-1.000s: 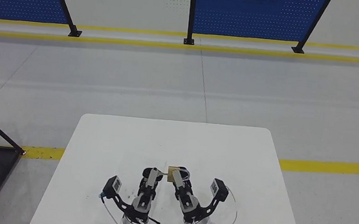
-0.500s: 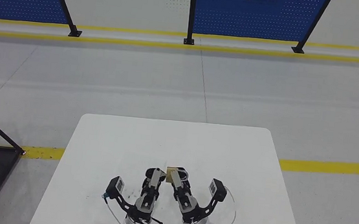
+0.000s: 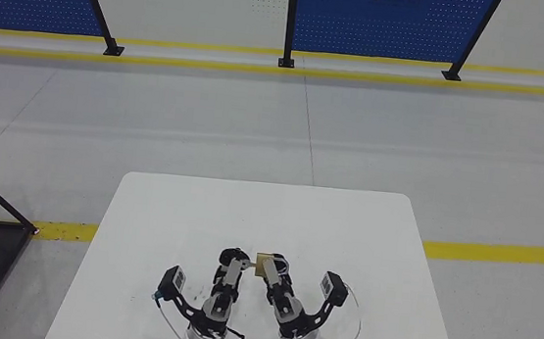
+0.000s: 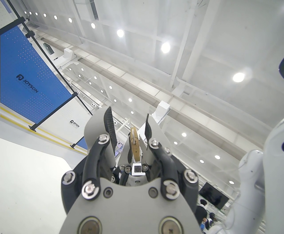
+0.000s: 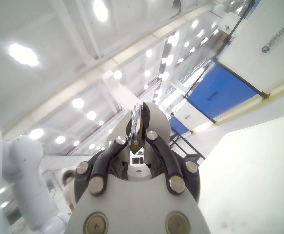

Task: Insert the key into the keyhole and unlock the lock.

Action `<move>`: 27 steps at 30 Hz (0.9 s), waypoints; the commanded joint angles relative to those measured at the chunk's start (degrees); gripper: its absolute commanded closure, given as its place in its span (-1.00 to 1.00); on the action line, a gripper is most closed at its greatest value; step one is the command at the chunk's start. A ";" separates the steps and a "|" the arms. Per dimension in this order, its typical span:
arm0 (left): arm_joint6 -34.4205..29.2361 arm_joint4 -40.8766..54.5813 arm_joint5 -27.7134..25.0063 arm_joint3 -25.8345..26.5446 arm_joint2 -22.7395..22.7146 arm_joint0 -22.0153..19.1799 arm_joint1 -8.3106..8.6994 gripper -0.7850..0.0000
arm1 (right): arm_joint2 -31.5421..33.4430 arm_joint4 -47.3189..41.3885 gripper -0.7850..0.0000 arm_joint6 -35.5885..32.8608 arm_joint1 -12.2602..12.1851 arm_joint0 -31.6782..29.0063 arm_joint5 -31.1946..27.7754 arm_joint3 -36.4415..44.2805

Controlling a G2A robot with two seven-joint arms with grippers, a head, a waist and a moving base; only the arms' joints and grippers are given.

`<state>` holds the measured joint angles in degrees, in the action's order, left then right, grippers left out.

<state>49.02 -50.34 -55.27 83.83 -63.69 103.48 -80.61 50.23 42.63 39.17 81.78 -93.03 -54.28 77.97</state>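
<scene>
Brass padlock with chrome shackle (image 5: 135, 126) held above front edge of white tabletop (image 3: 364, 237), right gripper (image 5: 141, 108) clamped on it, left gripper (image 4: 128, 115) part open just beside; looks like unlocking step, next needs key turned in keyhole

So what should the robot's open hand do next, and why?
Probably close the left gripper gently on the key sticking out of the brass padlock, to turn it. The right gripper is shut on the padlock, which lines up between the left's open fingers. I can make out the key itself.
</scene>
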 commanded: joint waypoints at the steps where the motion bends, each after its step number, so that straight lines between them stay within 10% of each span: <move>1: -1.95 -0.12 -1.95 0.14 -1.58 0.38 0.37 0.27 | 1.08 0.54 1.00 -1.36 -0.34 -0.01 -0.45 0.19; 27: -5.31 2.12 -2.73 1.02 3.84 -2.10 11.98 0.33 | 6.32 -1.99 1.00 -13.58 -2.76 -3.79 -0.56 6.02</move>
<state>43.47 -48.31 -58.00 84.97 -60.20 101.57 -68.89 56.60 40.70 25.83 79.03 -96.84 -54.99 83.94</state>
